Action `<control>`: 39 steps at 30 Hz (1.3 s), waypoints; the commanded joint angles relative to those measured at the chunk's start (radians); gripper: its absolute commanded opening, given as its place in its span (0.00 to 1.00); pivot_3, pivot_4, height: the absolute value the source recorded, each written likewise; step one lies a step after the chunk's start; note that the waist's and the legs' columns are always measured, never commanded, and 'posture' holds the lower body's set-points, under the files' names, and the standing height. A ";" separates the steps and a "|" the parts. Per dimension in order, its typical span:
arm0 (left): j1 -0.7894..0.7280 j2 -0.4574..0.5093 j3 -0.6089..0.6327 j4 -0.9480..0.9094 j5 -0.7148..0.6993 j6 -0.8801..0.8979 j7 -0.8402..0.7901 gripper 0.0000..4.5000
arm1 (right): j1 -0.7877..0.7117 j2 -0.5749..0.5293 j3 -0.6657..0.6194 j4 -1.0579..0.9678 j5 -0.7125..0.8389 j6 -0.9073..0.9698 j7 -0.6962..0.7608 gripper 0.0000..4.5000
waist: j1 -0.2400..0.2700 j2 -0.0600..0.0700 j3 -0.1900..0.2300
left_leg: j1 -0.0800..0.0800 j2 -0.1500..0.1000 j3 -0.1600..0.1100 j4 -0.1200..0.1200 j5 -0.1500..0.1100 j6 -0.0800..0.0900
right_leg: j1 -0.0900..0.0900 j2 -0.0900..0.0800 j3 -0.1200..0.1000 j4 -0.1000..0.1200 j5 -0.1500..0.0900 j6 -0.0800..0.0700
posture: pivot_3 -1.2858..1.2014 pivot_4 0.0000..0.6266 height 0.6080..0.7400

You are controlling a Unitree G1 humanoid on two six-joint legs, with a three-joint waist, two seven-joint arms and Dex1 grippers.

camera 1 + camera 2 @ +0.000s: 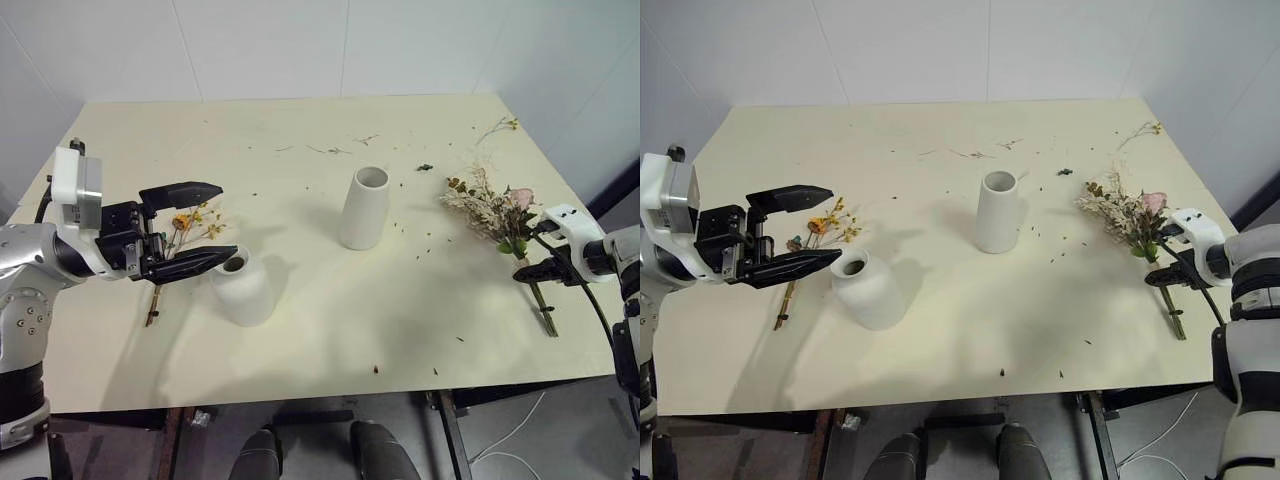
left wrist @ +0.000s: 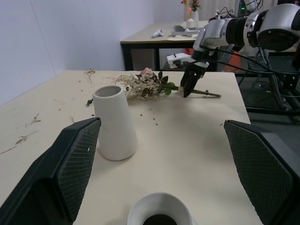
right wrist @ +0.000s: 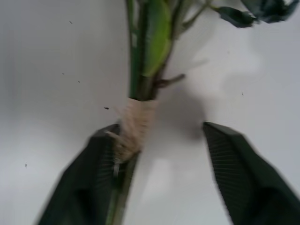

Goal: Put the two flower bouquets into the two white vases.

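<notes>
Bushy bouquet [image 1: 495, 212]: flat on the table [image 1: 300, 130] at the right edge of the head-camera frame, cream sprigs and pink rose toward the upper left, bare stem [image 1: 542, 305] trailing to the lower right. Long axis thus slanted, heads up-left, cut end near the table's front edge.

Right gripper [image 3: 159, 131] down over that stem, set across it at the twine binding [image 3: 136, 122] just below the green leaves. Jaws parted, not clamped: one finger [image 3: 93, 173] touching the binding, the other well clear of it. Stem off-centre in the gap, hard against one side. Judged: a squeeze from here likely to catch the binding, though with some sideways push on the stem first.

Tall vase [image 1: 364, 208] upright at frame centre, well to the left of this bouquet; squat vase [image 1: 243, 288] upright at lower left. Both without flowers.

Thin sprig [image 1: 185, 225] flat at the left of the frame, just beside the squat vase, orange-yellow blooms uppermost, stem running down-left. Left gripper [image 1: 228, 220] raised above it, jaws spread wide, holding nothing.

Nearer arm for the bushy bunch: plainly the right. For the thin sprig: the left.
</notes>
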 commanded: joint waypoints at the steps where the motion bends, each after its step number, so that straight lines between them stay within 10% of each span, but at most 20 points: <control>1: -0.018 0.027 0.017 -0.010 -0.018 -0.011 -0.020 1.00 | -0.022 -0.001 -0.020 0.024 -0.010 -0.013 0.005 0.33 | 0.000 0.000 0.000 | 0.000 0.000 0.000 0.000 0.000 0.000 | 0.000 0.000 0.000 0.000 0.000 0.000 | 0.52 0.24 1.00; 6: -0.057 0.025 -0.016 0.036 0.001 -0.024 -0.046 1.00 | -0.030 -0.001 -0.053 0.018 0.018 -0.009 0.033 0.00 | -0.002 0.000 0.000 | 0.000 0.000 0.000 0.000 0.000 0.000 | 0.000 0.000 0.000 0.000 0.000 0.000 | 0.52 0.24 1.00; 21: -0.115 -0.039 -0.046 0.252 0.123 -0.189 -0.033 1.00 | -0.071 0.294 -0.535 -0.578 0.487 -0.244 -0.198 0.00 | -0.023 0.000 0.000 | 0.000 0.002 0.000 -0.001 0.000 0.000 | -0.002 0.003 0.002 0.002 0.001 0.001 | 0.52 0.24 1.00; 39: 0.026 -0.059 0.048 0.171 0.111 -0.192 0.090 1.00 | -0.154 0.540 -0.459 -0.553 0.575 -0.267 -0.219 0.00 | -0.019 0.000 0.000 | -0.001 0.003 0.000 -0.002 -0.002 0.000 | -0.003 0.003 0.002 0.002 0.000 0.000 | 0.52 0.24 1.00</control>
